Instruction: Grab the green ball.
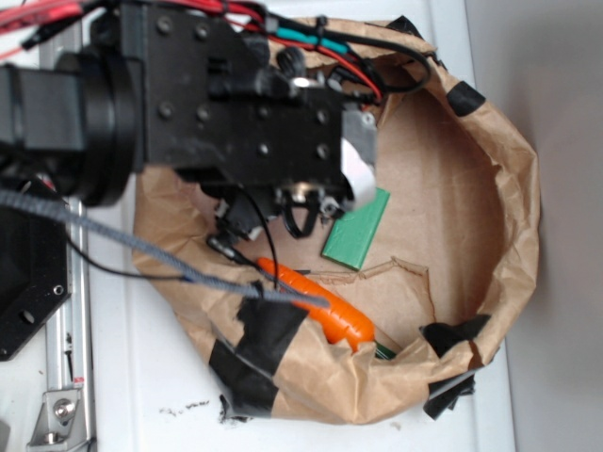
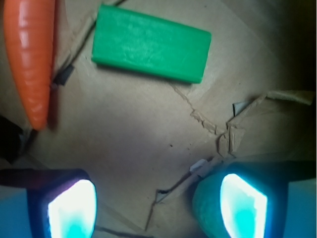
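Wrist view alone shows green ball (image 2: pixel 207 208) beside right finger (image 2: pixel 245 206).

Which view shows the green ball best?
The wrist view. Part of the green ball shows at the bottom edge, beside the right fingertip of the open gripper. In the exterior view the arm hides it; only carrot and green block show.

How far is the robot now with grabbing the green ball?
Done: the pincer is down inside the paper-lined bin, away from the carrot and green block. In hand: the open fingers are near the green ball, which sits beside the right one, not centred between them. Left: centre on the ball, close and lift.
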Controlling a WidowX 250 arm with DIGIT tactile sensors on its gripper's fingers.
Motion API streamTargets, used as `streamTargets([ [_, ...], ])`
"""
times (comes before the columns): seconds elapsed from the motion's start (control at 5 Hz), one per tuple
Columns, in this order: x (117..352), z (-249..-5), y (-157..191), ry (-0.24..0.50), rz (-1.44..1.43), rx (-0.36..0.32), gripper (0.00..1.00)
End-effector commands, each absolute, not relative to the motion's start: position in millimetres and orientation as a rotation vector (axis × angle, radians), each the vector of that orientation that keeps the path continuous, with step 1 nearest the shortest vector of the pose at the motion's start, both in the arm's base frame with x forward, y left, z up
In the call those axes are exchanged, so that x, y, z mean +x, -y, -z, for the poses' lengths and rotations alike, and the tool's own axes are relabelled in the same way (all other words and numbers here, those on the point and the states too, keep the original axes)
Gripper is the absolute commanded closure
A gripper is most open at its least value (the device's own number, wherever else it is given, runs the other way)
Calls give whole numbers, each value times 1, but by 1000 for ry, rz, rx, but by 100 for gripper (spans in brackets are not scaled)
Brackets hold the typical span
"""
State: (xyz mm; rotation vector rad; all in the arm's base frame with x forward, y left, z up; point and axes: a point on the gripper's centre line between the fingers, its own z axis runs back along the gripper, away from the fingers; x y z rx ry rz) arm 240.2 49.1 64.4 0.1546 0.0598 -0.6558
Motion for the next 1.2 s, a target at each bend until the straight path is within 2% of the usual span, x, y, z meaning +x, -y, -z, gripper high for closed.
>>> streamTargets([
  [0.0,232,-73,-88,-78,667,230,0],
  [0.2,229,-72,-91,-83,677,257,0],
  [0.4,229,-60,-90,-127,681,263,0],
  [0.6,235,-51,-96,-120,673,281,0],
  [0.8,251,-42,-108,-83,635,288,0],
  [1.0,265,-32,-107,-49,646,265,0],
])
